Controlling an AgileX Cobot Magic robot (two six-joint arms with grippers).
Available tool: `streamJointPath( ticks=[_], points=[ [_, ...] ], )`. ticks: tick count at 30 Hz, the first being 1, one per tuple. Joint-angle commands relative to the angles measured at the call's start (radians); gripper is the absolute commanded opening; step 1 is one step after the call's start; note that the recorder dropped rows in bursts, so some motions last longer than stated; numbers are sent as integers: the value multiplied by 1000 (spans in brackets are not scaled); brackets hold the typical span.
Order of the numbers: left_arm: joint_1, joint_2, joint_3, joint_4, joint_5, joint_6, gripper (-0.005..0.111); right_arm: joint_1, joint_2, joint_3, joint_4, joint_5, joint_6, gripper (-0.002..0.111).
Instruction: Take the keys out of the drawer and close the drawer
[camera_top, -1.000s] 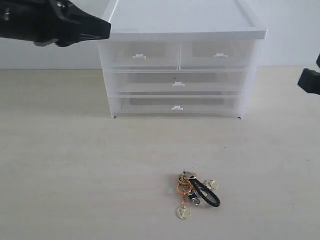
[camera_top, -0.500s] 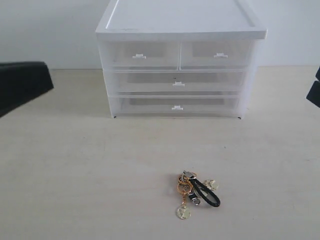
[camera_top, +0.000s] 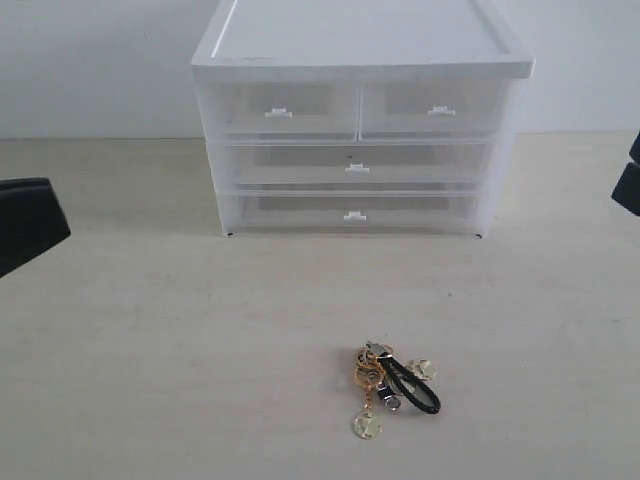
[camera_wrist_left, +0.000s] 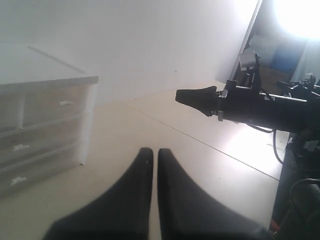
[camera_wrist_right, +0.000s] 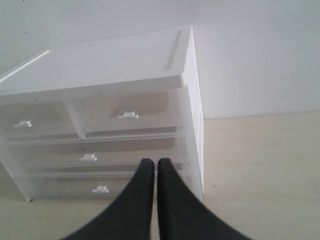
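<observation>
Gold keys (camera_top: 392, 388) lie on the table (camera_top: 150, 330), well out of the drawer (camera_top: 432, 110), which looks shut (level with its twin (camera_top: 280, 110)), and my left gripper (camera_wrist_left: 155, 151) and right gripper (camera_wrist_right: 155, 162) pinch nothing, fingers together, so I think only parking the arms is left.

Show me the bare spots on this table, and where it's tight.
Widest bare stretch: the table left of the keys, in front of the drawer unit. A bare band runs between unit and keys, and a smaller patch lies right of the keys. Tight around the keys and at the side edges, where the left arm and right arm intrude.
</observation>
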Motion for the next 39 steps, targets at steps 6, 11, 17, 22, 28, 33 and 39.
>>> streamJointPath(
  ticks=[6,11,17,22,28,33,39],
  points=[
    [-1,-6,2,-11,-90,126,4,-5,-5,5,-3,7,0,0],
    [28,-90,3,-11,-402,49,4,-5,-5,5,-3,4,0,0],
    [28,-443,98,45,-586,57,4,-5,-5,5,-3,4,0,0],
    [32,-583,152,51,-728,57,4,-5,-5,5,-3,4,0,0],
    [32,-583,154,51,-791,57,4,-5,-5,5,-3,2,0,0],
    [32,-583,175,51,-795,57,4,-5,-5,5,-3,2,0,0],
    [35,-583,279,51,-806,33,4,-5,-5,5,-3,2,0,0]
  ],
)
